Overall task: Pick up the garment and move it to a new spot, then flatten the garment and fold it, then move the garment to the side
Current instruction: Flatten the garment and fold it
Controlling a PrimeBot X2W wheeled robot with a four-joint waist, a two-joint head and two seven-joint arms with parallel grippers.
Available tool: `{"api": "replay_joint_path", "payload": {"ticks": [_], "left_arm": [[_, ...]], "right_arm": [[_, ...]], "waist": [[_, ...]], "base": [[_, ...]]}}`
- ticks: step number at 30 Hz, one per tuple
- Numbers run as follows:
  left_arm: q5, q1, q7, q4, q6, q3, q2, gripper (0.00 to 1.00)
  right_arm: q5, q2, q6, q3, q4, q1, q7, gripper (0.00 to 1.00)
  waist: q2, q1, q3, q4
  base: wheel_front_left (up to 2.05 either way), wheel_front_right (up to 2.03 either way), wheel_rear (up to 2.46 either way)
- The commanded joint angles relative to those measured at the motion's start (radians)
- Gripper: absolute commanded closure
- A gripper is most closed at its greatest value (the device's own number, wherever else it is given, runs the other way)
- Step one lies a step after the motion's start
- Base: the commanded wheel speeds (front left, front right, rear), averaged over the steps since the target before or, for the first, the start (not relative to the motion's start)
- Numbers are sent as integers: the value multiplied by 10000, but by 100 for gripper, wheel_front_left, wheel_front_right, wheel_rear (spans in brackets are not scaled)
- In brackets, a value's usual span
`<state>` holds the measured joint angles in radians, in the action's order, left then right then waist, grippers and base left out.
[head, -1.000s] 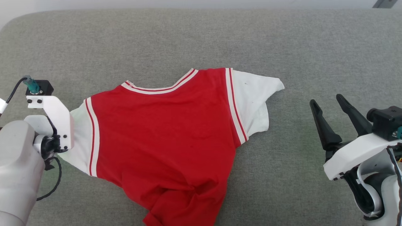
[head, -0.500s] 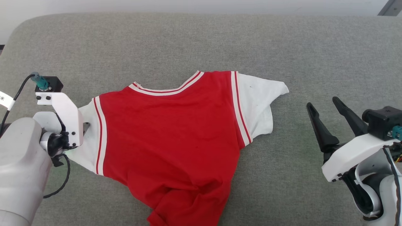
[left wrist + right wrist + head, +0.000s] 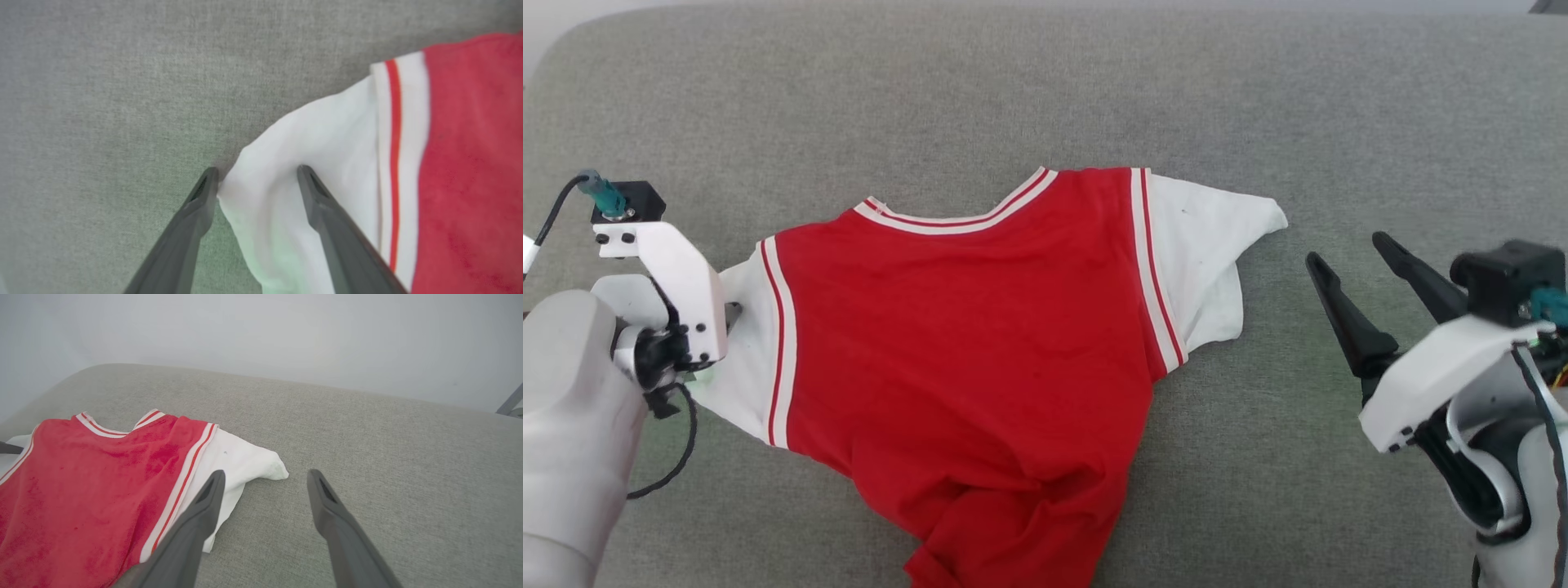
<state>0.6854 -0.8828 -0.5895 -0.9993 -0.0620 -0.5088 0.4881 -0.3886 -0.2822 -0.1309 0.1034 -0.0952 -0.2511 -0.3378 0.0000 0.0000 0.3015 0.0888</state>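
Note:
The garment (image 3: pixel 980 343), a red T-shirt with white sleeves and striped shoulder seams, lies spread on the grey cushion, its lower part bunched near the front edge. My left gripper (image 3: pixel 256 173) points down at the garment's (image 3: pixel 327 143) left sleeve. It is open, and the white sleeve end lies loose between its two fingers. In the head view the left gripper (image 3: pixel 727 314) is mostly hidden under its white wrist mount. My right gripper (image 3: pixel 1347 249) hovers open and empty to the right of the other sleeve. Its wrist view shows the right gripper (image 3: pixel 265 473) near that sleeve's tip on the garment (image 3: pixel 81 490).
The grey upholstered cushion (image 3: pixel 1045 98) stretches wide behind and to the right of the shirt. A pale wall (image 3: pixel 261 330) rises behind its far rounded edge. A black cable (image 3: pixel 678 457) loops under my left wrist.
My left gripper has opened and let go of the white sleeve, which now rests between its fingers. The head camera has shifted a little. The right gripper stays open.

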Motion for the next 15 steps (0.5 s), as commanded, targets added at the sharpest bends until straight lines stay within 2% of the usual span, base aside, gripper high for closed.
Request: {"api": "replay_joint_path", "payload": {"ticks": [1, 3, 4, 5, 6, 15], "left_arm": [[135, -150, 30, -123, -44, 36, -180, 0], [228, -100, 0, -288, -116, 10, -381, 0], [280, -63, -144, -382, -205, -59, -491, 18], [330, -47, -193, -470, -269, -84, -573, 92], [342, -43, -214, -522, -327, -117, -649, 100], [237, -496, 91, -549, -597, -472, -1032, 100]], "right_arm": [[-101, -130, 2, 127, 74, -261, -222, 0], [-260, -253, 2, 309, 239, -505, -559, 0], [-319, -319, 2, 398, 334, -652, -746, 0], [-346, -395, 3, 479, 468, -814, -964, 0], [-434, -452, 3, 590, 583, -990, -1175, 0], [-713, -1096, 5, 1369, 1852, -2688, -2963, 0]], "waist": [[0, 0, 115, 27], [0, 0, 190, 64], [0, 0, 230, 90], [0, 0, 258, 119], [0, 0, 289, 159], [0, 0, 601, 739]], "base": [[0, 0, 0], [0, 0, 0], [0, 0, 0], [0, 0, 0], [0, 0, 0], [0, 0, 0]]}}
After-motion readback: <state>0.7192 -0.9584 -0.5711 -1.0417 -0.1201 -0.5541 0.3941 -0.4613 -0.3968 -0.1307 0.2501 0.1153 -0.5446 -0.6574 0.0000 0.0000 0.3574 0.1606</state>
